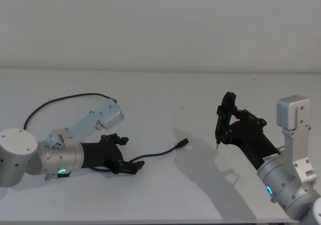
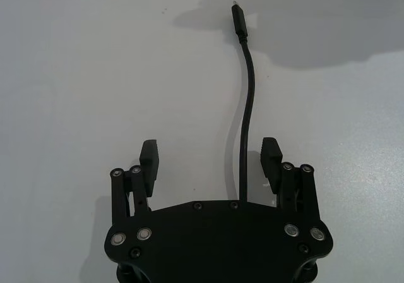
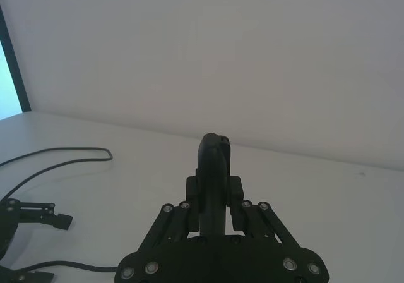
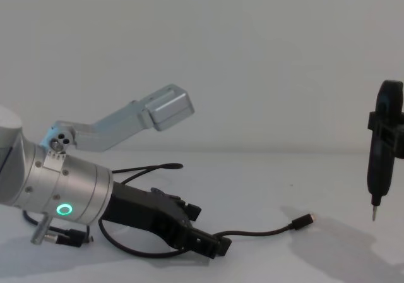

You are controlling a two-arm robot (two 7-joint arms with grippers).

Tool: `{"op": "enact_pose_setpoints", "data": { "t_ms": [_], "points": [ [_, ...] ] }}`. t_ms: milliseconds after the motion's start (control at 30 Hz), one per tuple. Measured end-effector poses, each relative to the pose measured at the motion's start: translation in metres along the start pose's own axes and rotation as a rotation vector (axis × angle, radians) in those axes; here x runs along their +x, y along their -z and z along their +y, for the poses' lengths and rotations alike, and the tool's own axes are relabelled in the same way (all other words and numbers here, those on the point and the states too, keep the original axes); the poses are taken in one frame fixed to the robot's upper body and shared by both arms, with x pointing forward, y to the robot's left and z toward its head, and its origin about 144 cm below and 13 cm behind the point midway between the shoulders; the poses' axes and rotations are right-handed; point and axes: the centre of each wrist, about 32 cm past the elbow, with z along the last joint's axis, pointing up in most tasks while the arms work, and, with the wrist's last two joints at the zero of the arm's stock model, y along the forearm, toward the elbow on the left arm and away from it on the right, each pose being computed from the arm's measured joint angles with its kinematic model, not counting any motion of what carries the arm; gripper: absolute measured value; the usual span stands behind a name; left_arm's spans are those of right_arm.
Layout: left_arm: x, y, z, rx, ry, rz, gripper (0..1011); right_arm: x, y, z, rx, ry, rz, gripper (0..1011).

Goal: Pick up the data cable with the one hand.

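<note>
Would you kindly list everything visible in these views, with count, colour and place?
data cable: one, black, lying on the table, looping behind the left arm, one plug end free near the table's middle.
table: one, white, beneath everything.
narrow tool: one, black with a metal tip, held upright above the table on the right.
left end effector: one, black, open, low at the table, straddling the data cable.
right end effector: one, black, shut on the narrow tool, raised on the right.
</note>
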Motion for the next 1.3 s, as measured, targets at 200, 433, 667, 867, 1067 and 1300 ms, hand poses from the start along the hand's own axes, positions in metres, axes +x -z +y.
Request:
{"op": "enact_pose_setpoints", "data": {
  "t_ms": [200,433,667,867,1067,1300],
  "points": [
    [-0.0002,0.0004,-0.0008,0.001,-0.001,0.0,902,0.0,0.0,0.0,0.0,0.0,0.0,274],
    [-0.0004,0.0008,-0.0014,0.002,-0.002,-0.002,859,0.0,0.0,0.0,0.0,0.0,0.0,274],
    [-0.0004,0.0011,-0.0017,0.004,-0.003,-0.002,816,0.0,0.0,0.0,0.0,0.0,0.0,274],
    [-0.0005,0.0012,-0.0019,0.005,-0.004,-0.003,781,0.0,0.0,0.0,0.0,0.0,0.0,275],
    [-0.0005,0.0013,-0.002,0.005,-0.005,-0.003,742,0.0,0.0,0.0,0.0,0.0,0.0,274],
    [-0.0004,0.0015,-0.002,0.006,-0.006,-0.003,698,0.0,0.0,0.0,0.0,0.0,0.0,275]
  ]
}}
